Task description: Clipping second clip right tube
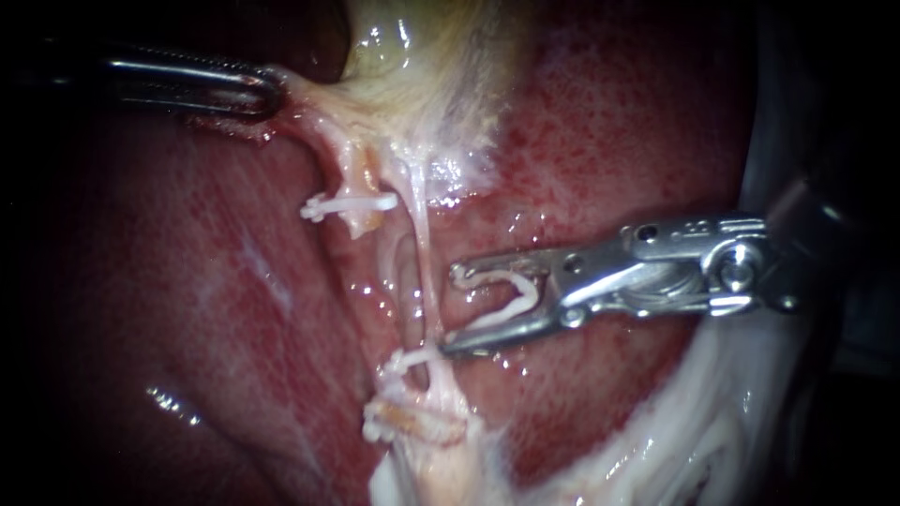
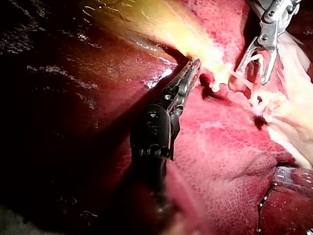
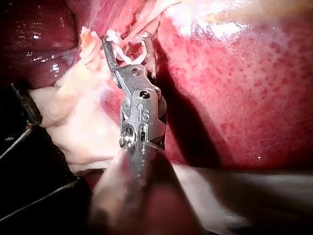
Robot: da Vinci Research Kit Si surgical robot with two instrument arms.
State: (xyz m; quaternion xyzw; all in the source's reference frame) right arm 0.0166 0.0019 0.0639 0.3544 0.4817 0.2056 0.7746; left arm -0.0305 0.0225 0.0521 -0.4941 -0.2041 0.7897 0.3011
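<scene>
Currently, the right instrument point(image 1: 452, 309) has its end effector spread wide w/ a loaded clip point(image 1: 511, 290) seated between both jaws, i.e. it is grasping the clip, whose legs stand open. The right tube point(image 1: 424, 234), a thin pale strand, runs directly ahead of the jaw tips and across the mouth of the end effector. It lies just outside the tips and is not yet enclosed. Contact between the lower jaw tip and the tube can't be confirmed.

A near clip point(image 1: 408, 361) sits on the tissue just beyond the lower jaw tip. A far clip point(image 1: 412, 424) sits further out on the same side. A third clip point(image 1: 349, 203) sits on the left tube point(image 1: 339, 164), past the right tube as seen from the end effector.

The left instrument point(image 1: 272, 94) has its end effector clenched on pale tissue at the gallbladder point(image 1: 422, 56) edge, well apart from the right end effector. The liver point(image 1: 609, 141) lies under both.
</scene>
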